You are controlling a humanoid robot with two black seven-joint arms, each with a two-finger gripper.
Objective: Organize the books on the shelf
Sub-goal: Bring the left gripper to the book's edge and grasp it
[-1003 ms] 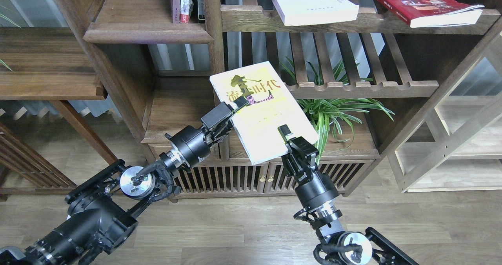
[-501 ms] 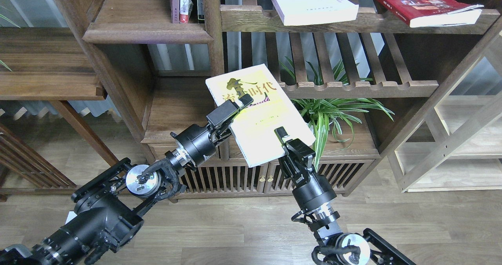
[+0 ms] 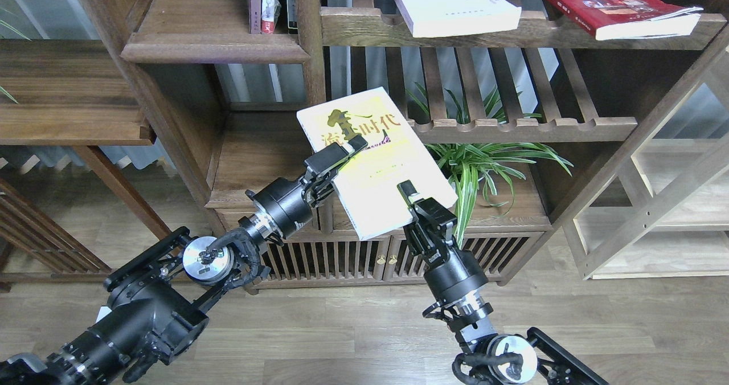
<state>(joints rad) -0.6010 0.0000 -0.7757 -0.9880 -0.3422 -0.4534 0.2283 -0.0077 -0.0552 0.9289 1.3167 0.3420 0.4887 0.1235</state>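
The left gripper (image 3: 346,147) is clamped on the left edge of the yellow-green book (image 3: 376,163), one finger lying across its cover. The right gripper (image 3: 411,198) is closed on the book's bottom edge, near its middle. The book is held tilted in the air, above the solid shelf (image 3: 256,157). Higher up, a white book (image 3: 455,6) and a red book (image 3: 615,3) lie on a slatted rack (image 3: 541,29).

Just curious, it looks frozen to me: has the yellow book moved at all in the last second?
Yes. The yellow book has drifted slightly left, toward the bookcase post; both grippers hold it.
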